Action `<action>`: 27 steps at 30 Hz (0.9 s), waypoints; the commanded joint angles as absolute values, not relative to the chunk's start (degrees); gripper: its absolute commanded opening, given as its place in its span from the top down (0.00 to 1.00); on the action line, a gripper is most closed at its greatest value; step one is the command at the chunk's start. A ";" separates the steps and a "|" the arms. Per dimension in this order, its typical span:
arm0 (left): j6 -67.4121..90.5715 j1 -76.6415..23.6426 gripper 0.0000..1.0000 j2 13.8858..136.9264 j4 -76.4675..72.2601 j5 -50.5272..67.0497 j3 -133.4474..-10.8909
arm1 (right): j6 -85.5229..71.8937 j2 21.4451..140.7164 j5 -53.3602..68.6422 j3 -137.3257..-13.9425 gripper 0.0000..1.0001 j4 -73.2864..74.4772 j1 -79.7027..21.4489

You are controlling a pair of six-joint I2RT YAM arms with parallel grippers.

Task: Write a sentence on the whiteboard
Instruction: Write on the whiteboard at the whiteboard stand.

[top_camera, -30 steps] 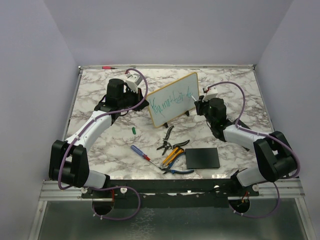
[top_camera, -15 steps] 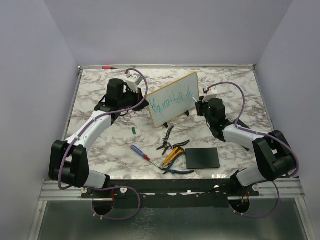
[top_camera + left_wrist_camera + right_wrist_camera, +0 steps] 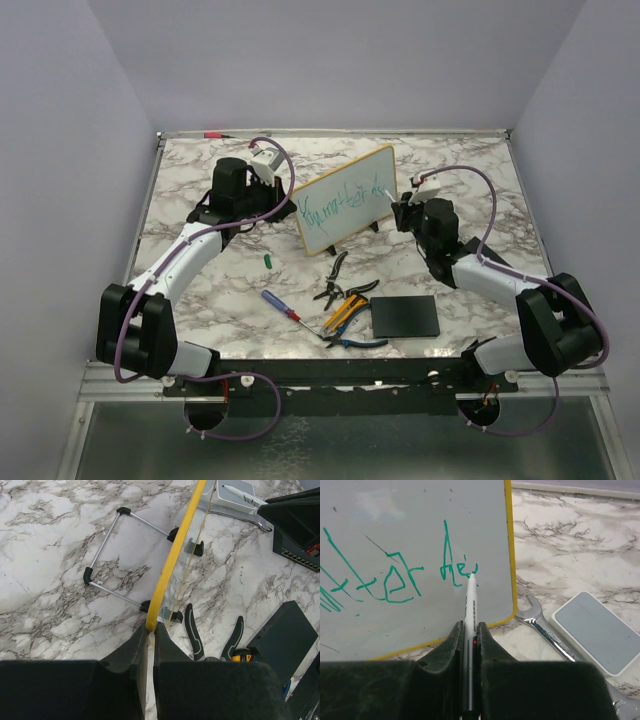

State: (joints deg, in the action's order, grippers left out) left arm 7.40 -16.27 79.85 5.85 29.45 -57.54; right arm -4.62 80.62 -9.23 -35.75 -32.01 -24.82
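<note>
Top external view: the whiteboard (image 3: 335, 228) stands on its feet at the far middle of the marbled tabletop (image 3: 200, 290), between both arms. The left claw (image 3: 150, 630) pinches its yellow frame; the right claw (image 3: 470, 626) grips a marker (image 3: 470, 597), tip touching the board at the end of the teal sentence (image 3: 343, 203) (a scrawl, illegible from here).

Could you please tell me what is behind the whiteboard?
A thin metal wire stand with black end caps sits on the marble behind the whiteboard. From above, the board itself hides that stand.
</note>
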 commanded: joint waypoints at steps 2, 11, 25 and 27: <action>5.80 -16.38 0.97 77.80 6.57 27.22 -57.79 | -3.29 79.47 -3.55 -33.50 0.99 -35.51 -25.21; 5.19 -16.42 0.97 76.53 7.57 26.40 -57.32 | -3.16 80.17 -3.63 -32.63 0.99 -37.35 -25.14; 5.04 -16.46 0.97 76.23 7.69 26.20 -57.04 | -2.03 82.32 -4.00 -33.95 0.99 -38.75 -25.09; 5.02 -16.48 0.97 76.29 7.72 26.19 -57.04 | -1.98 82.67 -3.89 -34.22 0.99 -38.76 -25.11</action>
